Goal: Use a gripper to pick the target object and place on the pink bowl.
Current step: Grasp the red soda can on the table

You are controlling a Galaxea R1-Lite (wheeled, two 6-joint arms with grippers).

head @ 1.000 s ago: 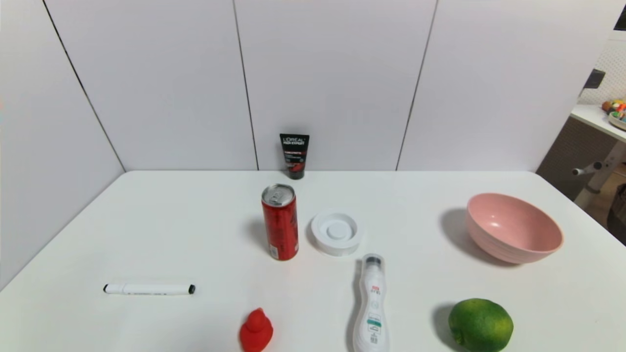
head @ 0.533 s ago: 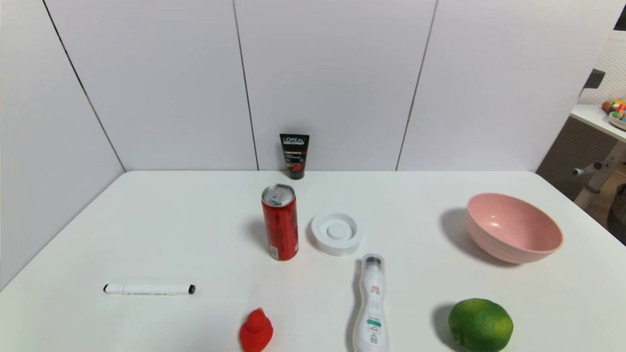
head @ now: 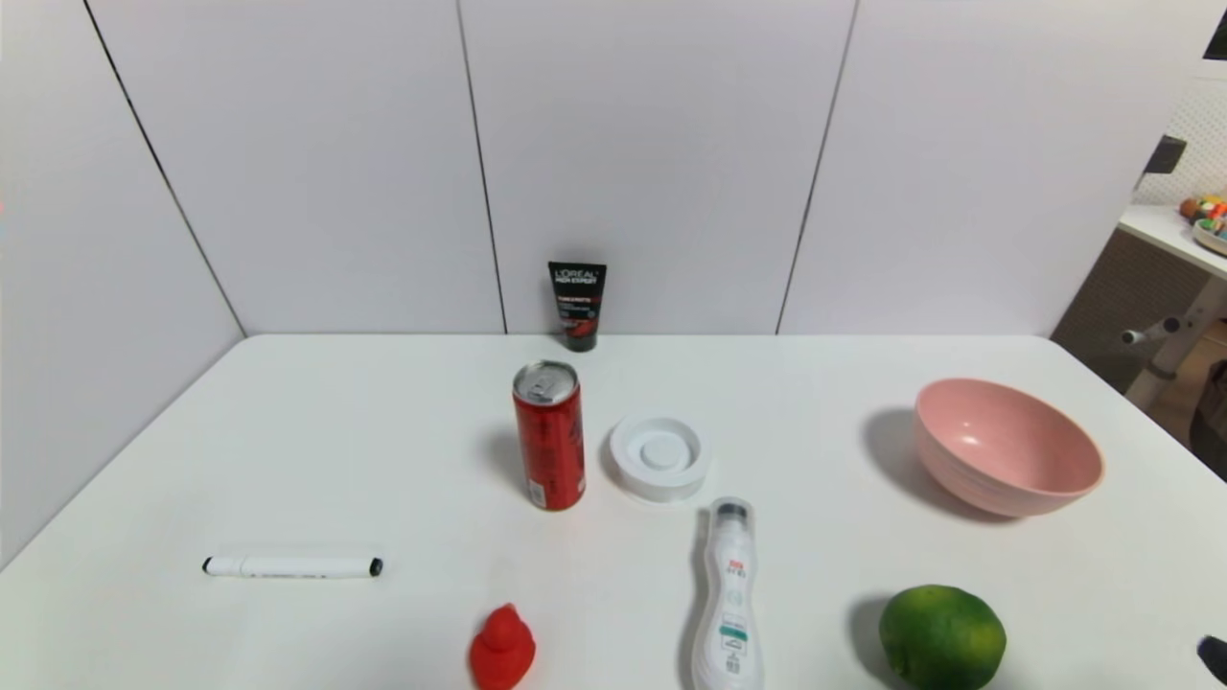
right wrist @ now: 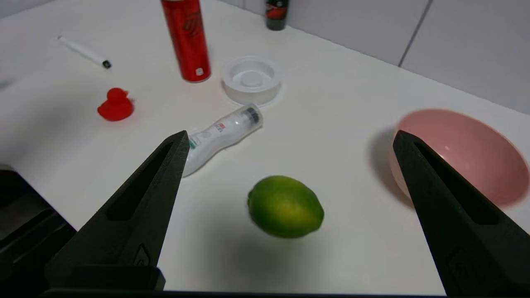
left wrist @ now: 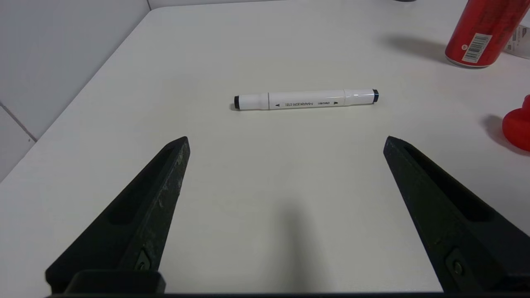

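Observation:
The target object, a slim red can (head: 548, 436) with a silver top, stands upright near the table's middle. The pink bowl (head: 1005, 447) sits empty at the right. My right gripper (right wrist: 290, 134) hangs open above the near right of the table, over a green lime (right wrist: 285, 206). The bowl (right wrist: 463, 153) lies beyond one finger and the can (right wrist: 186, 39) stands far off. In the head view only one dark fingertip (head: 1214, 657) shows, at the bottom right corner. My left gripper (left wrist: 285, 140) is open over the near left, empty, with the can (left wrist: 480, 37) far ahead.
A white round lid (head: 659, 456) lies beside the can. A white bottle (head: 730, 594) lies on its side in front of it. Also on the table are a lime (head: 941, 636), red duck (head: 500, 648), white marker (head: 292, 566) and black tube (head: 577, 305) by the back wall.
A dark tip of my right gripper has come into the head view's bottom right corner. No object on the table has moved.

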